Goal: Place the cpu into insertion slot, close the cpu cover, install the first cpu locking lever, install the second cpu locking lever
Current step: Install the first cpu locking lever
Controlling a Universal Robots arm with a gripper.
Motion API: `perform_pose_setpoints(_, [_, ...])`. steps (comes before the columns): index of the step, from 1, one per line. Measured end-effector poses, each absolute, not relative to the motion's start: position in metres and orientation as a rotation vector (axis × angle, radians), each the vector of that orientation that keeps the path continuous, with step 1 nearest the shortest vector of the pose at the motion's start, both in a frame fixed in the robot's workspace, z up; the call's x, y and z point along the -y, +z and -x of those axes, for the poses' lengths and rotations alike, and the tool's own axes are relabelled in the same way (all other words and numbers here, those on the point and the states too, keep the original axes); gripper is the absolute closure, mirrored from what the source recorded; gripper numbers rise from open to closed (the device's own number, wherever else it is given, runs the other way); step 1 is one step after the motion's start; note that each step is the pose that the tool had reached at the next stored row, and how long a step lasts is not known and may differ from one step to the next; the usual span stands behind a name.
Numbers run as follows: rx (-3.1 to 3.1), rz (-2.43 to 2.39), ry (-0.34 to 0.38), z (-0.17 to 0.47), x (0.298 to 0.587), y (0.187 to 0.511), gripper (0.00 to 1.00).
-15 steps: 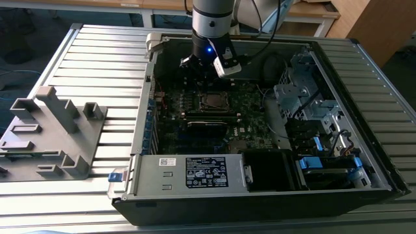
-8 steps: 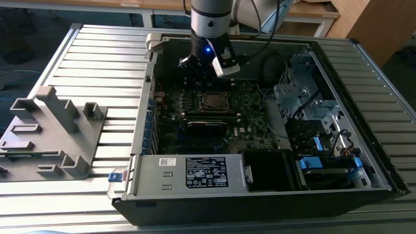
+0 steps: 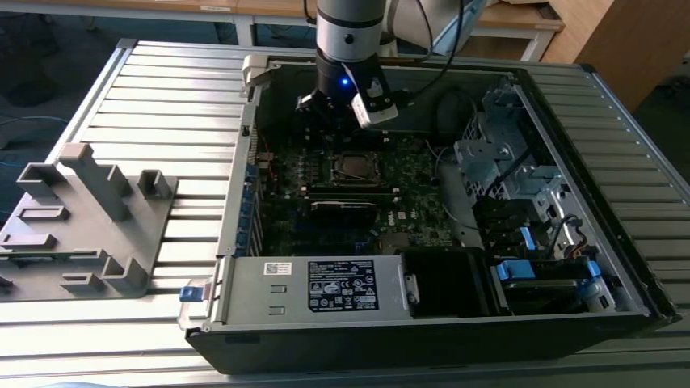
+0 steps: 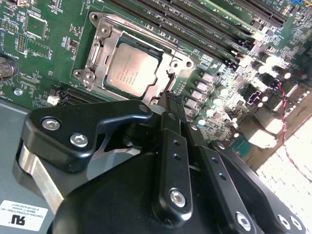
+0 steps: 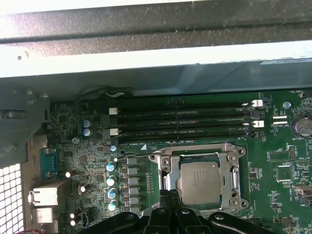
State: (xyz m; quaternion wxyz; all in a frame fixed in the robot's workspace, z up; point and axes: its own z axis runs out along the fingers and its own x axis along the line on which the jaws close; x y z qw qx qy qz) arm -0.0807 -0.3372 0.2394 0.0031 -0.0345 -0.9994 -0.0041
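Open case lies on its side on the slatted table. A grey fixture sits on the table just beside the case, at the exterior view's left. Nearest inside the case is the power supply; beyond it is the green motherboard with the memory slots. Past the slots, the cpu is seated flat in its socket, silver top up. In both wrist views the cover lies down flat over the socket, its square opening framing the cpu. Whether the locking levers are latched cannot be determined. The end effector hangs over the board just beyond the socket, and the arm comes down into the case from the far side. In both wrist views the black fingers are brought together with nothing between them, the tips right at one edge of the socket. Contact with the cover cannot be confirmed. A coin battery sits on the board to one side of the socket, well apart from the end effector.
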Motion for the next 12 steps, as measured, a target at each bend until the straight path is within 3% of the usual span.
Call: perform_pose_setpoints(12, [3.133,0.108,-0.013,0.084,0.3372,0.2414,0.89])
